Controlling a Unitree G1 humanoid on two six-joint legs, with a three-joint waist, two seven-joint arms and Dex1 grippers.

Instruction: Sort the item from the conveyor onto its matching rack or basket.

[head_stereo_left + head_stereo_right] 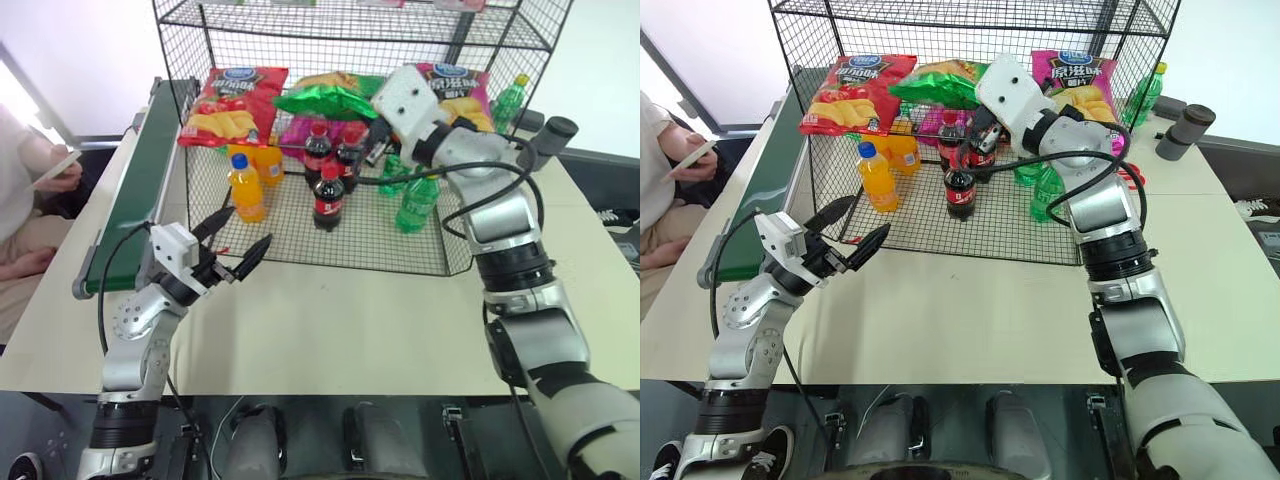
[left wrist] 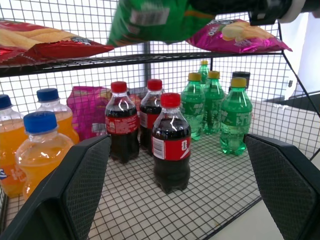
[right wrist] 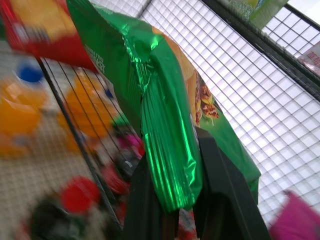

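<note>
The green crisps bag (image 1: 325, 100) hangs at the rack's middle shelf, between a red bag (image 1: 235, 100) and a pink bag (image 1: 455, 85). My right gripper (image 3: 172, 150) is shut on the green bag's lower edge; the right wrist view shows the foil pinched between both black fingers. The black wire-mesh rack (image 1: 330, 262) stands open-fronted at the back of the table. Along the table's left side runs the dark green conveyor (image 1: 140, 170), with nothing on the stretch I see. My left gripper (image 1: 245, 232) stands open and empty low in front of the rack's left corner.
On the rack's bottom tier stand orange drink bottles (image 1: 245, 185), cola bottles (image 1: 328, 195) and green bottles (image 1: 415, 200). A person (image 1: 30, 190) sits left of the conveyor holding a phone. A dark cup (image 1: 1185, 130) stands right of the rack.
</note>
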